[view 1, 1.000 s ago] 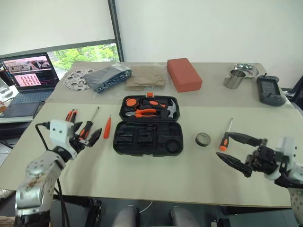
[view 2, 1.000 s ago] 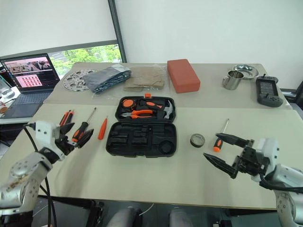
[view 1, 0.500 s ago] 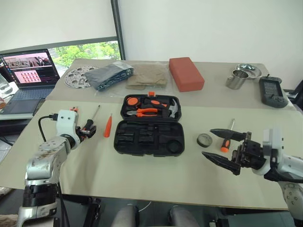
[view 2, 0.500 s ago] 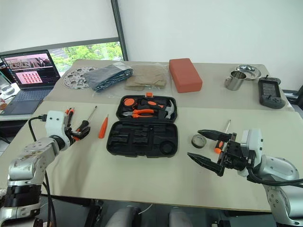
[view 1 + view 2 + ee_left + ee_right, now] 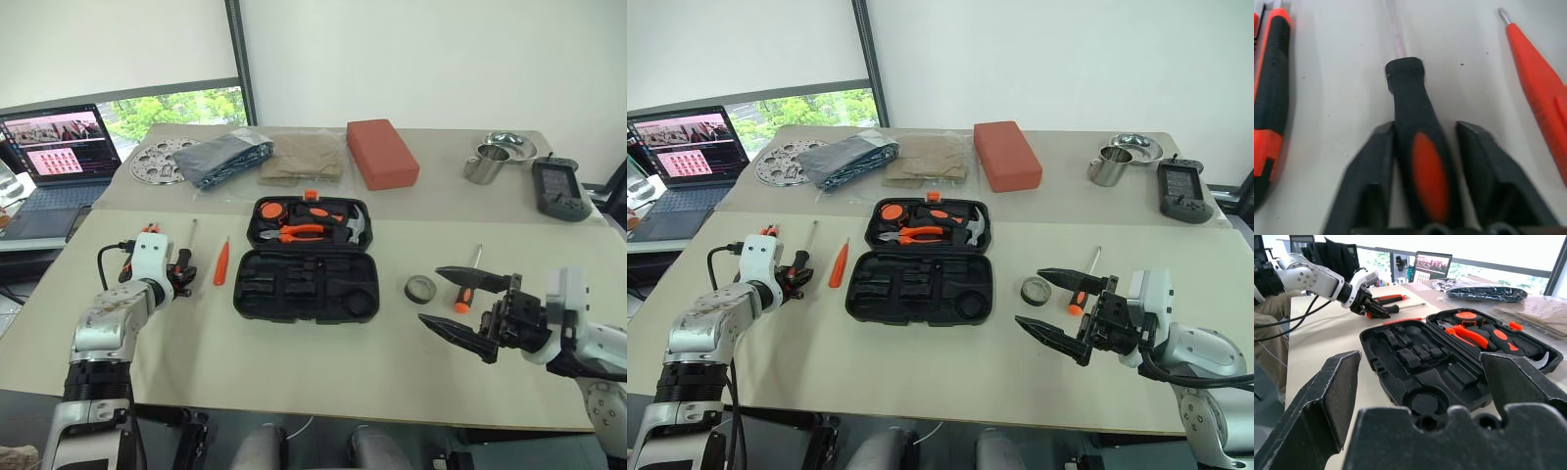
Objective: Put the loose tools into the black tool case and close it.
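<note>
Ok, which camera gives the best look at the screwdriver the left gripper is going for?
The left wrist view: the screwdriver's black-orange handle lies close up between the left gripper's two fingers. The eye views show it small, mostly its shaft beyond the gripper. The right wrist view shows it distantly, beyond the black tool case.

Left of the open case, your knife and orange screwdriver crowd the handle; bare table lies open nearer you.

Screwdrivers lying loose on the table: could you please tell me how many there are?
3. One black-orange screwdriver sits between the left gripper's fingers, the small orange screwdriver lies left of the black tool case, and another lies right of the tape roll.
</note>
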`<state>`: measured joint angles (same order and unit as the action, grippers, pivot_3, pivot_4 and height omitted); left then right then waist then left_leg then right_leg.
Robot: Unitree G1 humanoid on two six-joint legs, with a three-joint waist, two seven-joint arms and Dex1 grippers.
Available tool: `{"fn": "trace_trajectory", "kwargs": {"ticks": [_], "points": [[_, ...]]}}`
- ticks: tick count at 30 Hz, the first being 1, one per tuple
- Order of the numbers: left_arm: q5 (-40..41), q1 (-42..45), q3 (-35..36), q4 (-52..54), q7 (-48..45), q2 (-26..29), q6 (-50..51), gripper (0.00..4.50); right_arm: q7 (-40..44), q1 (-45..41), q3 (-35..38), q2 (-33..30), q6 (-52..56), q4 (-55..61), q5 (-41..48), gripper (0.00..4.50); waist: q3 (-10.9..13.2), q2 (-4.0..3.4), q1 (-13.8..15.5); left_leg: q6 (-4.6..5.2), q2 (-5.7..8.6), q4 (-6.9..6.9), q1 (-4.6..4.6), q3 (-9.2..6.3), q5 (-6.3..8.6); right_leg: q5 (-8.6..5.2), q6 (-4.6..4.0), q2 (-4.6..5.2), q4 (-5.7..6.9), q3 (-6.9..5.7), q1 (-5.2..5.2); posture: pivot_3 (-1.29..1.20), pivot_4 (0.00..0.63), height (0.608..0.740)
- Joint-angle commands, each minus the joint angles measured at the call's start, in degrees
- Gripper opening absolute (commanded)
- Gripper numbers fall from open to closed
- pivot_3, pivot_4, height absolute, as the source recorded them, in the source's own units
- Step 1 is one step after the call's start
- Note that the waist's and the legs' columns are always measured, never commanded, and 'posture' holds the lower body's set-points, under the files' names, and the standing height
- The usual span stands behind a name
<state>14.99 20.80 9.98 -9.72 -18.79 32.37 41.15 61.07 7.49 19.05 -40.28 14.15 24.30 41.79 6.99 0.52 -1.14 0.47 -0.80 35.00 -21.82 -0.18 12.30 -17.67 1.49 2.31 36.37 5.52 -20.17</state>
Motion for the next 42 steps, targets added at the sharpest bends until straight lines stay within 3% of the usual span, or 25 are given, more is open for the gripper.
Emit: {"fn": "trace_trajectory", "kwargs": {"ticks": [1,4,10,18,24,32,42], "points": [[-1.5,-0.4,0.1,-0.6,0.3,0.4,-0.1,0.99,0.1,-0.2,1.9,0.2,-1.5,1.6,0.8,4.5,0.0,0.0,0.0,0.0,0.0,0.0,0.01,0.01,0.0,0.0,0.0,0.0,0.02,0.01,0.0,0.0,0.15,0.74],[-1.6,-0.9,1.5,0.2,0.6,0.7,-2.1,0.99,-0.3,-0.5,2.4,0.5,-1.3,1.6,1.6,4.5,0.0,0.0,-0.1,0.0,0.0,0.01,0.03,0.01,0.0,0.0,0.0,0.0,0.04,0.01,0.0,0.0,0.15,0.74],[-0.6,1.8,2.6,2.5,-4.6,0.8,-17.6,0.99,-0.4,-0.8,3.7,0.5,-0.7,1.2,2.3,4.5,0.1,0.14,0.3,-0.01,0.0,0.02,-0.06,-0.01,-0.01,0.01,-0.01,0.01,0.03,-0.03,-0.07,0.0,0.15,0.74],[3.4,10.8,-6.1,-1.5,-35.1,2.9,-32.9,0.99,-0.8,-0.3,7.2,-0.6,0.1,0.1,3.4,4.5,0.0,0.08,0.9,-0.02,0.05,-0.02,-0.19,0.09,-0.01,0.02,0.02,0.13,-0.21,-0.12,-0.02,0.0,0.15,0.74],[-3.3,21.1,-17.3,-18.5,-55.5,2.8,-48.2,0.99,-1.0,2.4,10.3,-0.2,-0.4,0.7,3.5,4.5,0.0,0.07,0.3,-0.01,0.08,0.01,-0.21,0.25,-0.02,0.02,0.01,-0.1,-0.24,-0.13,-0.02,0.0,0.15,0.74],[-16.2,37.4,-24.7,-49.2,-59.4,-0.2,-68.5,0.99,-1.8,10.1,15.0,2.4,-2.3,4.4,3.4,4.5,0.1,0.13,0.3,0.01,-0.02,0.22,-0.48,0.21,-0.02,0.0,0.06,-0.73,-0.31,0.03,-0.11,0.0,0.15,0.74],[-24.8,45.1,-26.9,-62.5,-57.5,-5.1,-75.0,0.99,-4.1,14.7,15.5,6.2,-4.4,8.2,2.5,4.5,0.1,0.21,-0.1,0.01,-0.03,0.21,-0.48,0.15,-0.02,-0.09,0.19,-0.79,-0.2,0.09,-0.1,0.0,0.15,0.74]]}}
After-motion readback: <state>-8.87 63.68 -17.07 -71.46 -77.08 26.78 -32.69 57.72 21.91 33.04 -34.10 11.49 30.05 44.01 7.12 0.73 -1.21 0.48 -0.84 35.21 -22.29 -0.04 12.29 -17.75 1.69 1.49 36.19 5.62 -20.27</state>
